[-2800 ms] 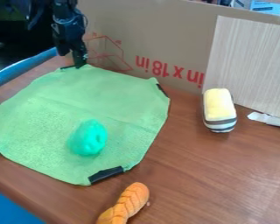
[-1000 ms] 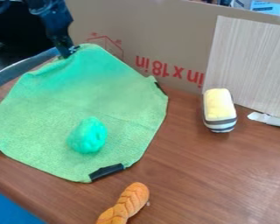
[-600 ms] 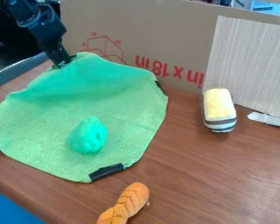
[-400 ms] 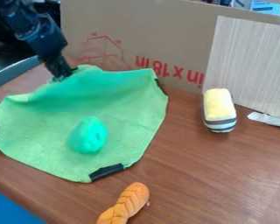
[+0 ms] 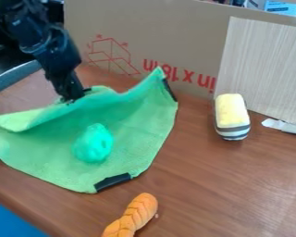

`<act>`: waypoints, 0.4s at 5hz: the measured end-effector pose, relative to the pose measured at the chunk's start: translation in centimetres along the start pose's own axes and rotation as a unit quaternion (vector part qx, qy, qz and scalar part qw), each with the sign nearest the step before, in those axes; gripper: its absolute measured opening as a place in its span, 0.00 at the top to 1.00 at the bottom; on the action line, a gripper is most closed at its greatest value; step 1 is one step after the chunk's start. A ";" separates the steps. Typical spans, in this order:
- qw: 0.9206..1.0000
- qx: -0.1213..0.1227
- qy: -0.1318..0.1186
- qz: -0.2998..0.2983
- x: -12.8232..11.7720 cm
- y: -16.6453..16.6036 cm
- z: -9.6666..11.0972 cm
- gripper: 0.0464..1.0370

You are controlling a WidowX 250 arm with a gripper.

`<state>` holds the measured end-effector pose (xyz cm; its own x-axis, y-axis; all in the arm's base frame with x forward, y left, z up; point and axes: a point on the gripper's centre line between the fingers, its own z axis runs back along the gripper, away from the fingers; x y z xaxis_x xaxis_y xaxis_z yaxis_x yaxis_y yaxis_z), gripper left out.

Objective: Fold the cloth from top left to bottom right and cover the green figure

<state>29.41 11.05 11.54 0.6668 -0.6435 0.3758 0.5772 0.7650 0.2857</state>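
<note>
At the upper left, the black gripper is shut on the top-left edge of the light green cloth. That edge is lifted and pulled inward, with raised folds on both sides of the gripper. The green figure lies uncovered on the cloth's middle, below and a little right of the gripper. The cloth's lower and right parts lie flat on the table.
An orange braided toy lies near the front edge. Toward the right stands a yellow and striped block-shaped toy. A cardboard wall and a light wooden panel border the table's back.
The gripper first rose with the cloth's top-left edge, then came down and toward the figure. The cloth's left and right sides have curled up along with it. The figure has barely moved.
</note>
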 end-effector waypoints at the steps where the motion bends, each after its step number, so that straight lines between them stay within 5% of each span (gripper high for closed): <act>1: 1.000 -0.011 -0.004 -0.001 0.4 -1.5 1.8 0.99; 2: 1.000 -0.018 -0.006 -0.013 1.0 -3.4 2.3 0.99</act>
<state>27.01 7.91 12.99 0.6449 -0.6631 0.3800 0.6118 0.7459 0.2635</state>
